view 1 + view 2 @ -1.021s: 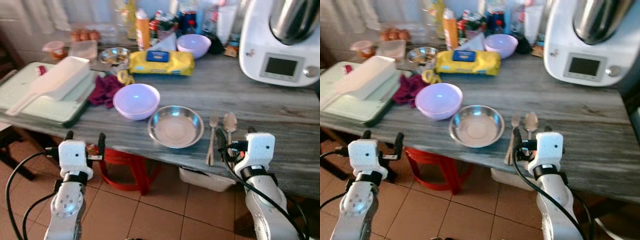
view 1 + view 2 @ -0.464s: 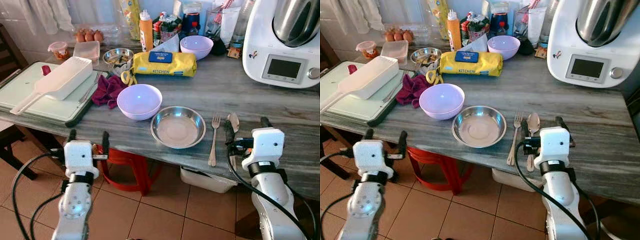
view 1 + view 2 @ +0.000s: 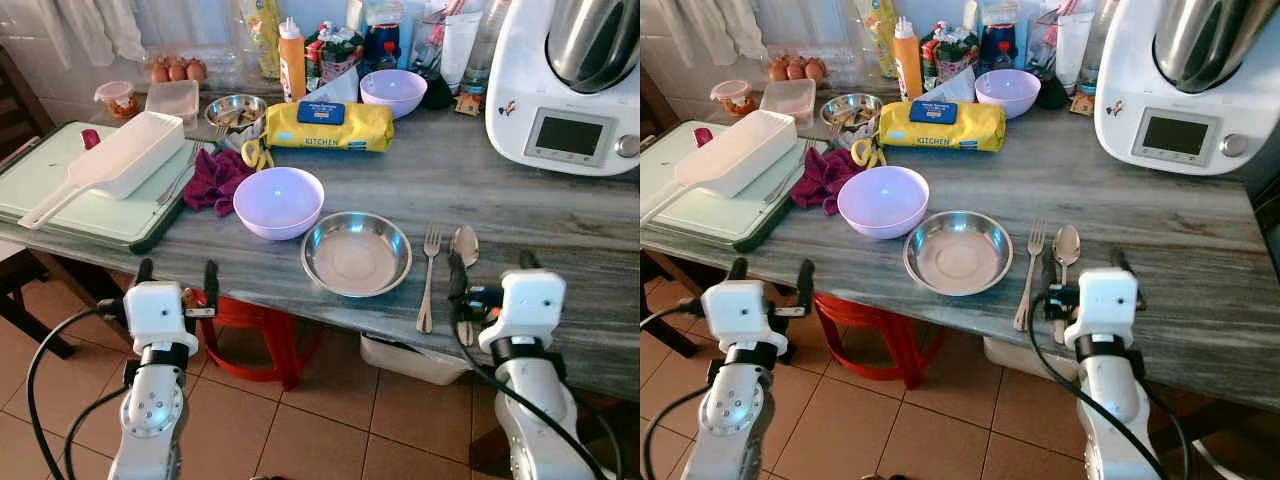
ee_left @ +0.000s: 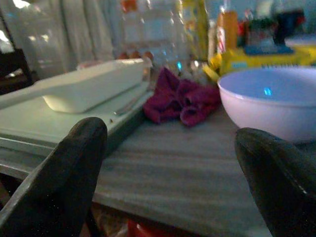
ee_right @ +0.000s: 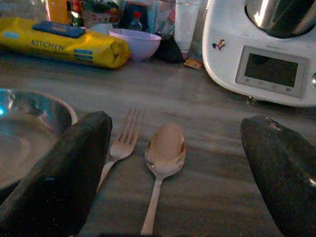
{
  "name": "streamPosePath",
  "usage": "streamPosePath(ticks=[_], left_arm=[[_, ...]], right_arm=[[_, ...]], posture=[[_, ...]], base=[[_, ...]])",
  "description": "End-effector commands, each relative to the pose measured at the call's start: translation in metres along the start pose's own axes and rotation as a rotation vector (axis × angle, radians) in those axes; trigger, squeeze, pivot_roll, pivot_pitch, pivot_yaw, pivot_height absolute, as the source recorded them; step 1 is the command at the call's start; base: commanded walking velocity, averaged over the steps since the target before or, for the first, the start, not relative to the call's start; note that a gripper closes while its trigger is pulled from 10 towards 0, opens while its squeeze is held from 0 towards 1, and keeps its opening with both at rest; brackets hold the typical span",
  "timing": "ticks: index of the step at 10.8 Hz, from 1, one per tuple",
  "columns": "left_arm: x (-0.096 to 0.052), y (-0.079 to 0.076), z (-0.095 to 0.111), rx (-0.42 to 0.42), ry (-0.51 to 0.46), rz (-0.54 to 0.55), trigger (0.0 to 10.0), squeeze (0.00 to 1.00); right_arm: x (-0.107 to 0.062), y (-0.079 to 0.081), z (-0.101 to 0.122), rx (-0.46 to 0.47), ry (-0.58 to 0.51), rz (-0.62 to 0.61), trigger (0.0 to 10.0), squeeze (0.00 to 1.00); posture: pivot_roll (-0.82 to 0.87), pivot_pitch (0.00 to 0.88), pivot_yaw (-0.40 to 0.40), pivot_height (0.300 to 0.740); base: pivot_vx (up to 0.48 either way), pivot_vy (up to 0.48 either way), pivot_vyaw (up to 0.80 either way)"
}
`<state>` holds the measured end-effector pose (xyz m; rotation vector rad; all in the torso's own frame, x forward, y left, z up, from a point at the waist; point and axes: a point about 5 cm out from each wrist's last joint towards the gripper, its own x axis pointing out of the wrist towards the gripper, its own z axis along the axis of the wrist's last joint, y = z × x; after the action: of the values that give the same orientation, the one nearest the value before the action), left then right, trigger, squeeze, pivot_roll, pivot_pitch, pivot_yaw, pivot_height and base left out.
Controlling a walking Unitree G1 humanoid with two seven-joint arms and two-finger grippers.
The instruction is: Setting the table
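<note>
The right hand (image 3: pixel 1080 290) sits at the near edge of the grey table (image 3: pixel 1180 240), fingers spread wide and holding nothing; its dark left finger covers the middle of the spoon's handle, so only the bowl and part of the handle show ahead of it. In the right wrist view the spoon lies between the two fingers, with the fork (image 5: pixel 121 143) just beside it toward the steel bowl (image 3: pixel 958 251), whose near right side is cut off by one dark finger (image 5: pixel 54 173). The left hand (image 3: pixel 175 285) hangs a little above the level of the table edge, also wide open and empty, in front of a red stool (image 3: pixel 262 330) mostly hidden under the table. Ahead of it stand the lilac bowl (image 3: pixel 278 201) and a crumpled maroon cloth (image 4: pixel 182 96). The bottles behind are too blurred to read.
</note>
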<state>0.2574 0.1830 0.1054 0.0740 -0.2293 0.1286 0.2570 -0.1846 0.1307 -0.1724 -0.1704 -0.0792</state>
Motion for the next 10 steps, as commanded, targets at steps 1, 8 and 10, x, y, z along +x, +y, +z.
streamPosePath(ticks=[1,8,10], left_arm=[[0.000,0.004,-0.004,0.010,0.028,0.020,10.0,0.00],[0.000,0.002,-0.008,0.020,0.063,0.030,10.0,0.00],[0.003,-0.001,-0.007,0.023,0.065,0.035,10.0,0.00]], right_arm=[[-0.001,0.001,-0.005,0.044,0.026,0.000,10.0,0.00],[-0.005,0.010,-0.007,0.030,0.009,0.029,10.0,0.00],[-0.005,0.011,-0.005,0.029,-0.006,0.028,10.0,0.00]], posture=[[-0.11,0.142,0.050,0.740],[-0.11,0.162,0.064,0.740],[-0.11,0.165,0.067,0.740]], base=[[0.000,0.000,0.00],[0.000,0.000,-0.23],[0.000,0.000,-0.69]])
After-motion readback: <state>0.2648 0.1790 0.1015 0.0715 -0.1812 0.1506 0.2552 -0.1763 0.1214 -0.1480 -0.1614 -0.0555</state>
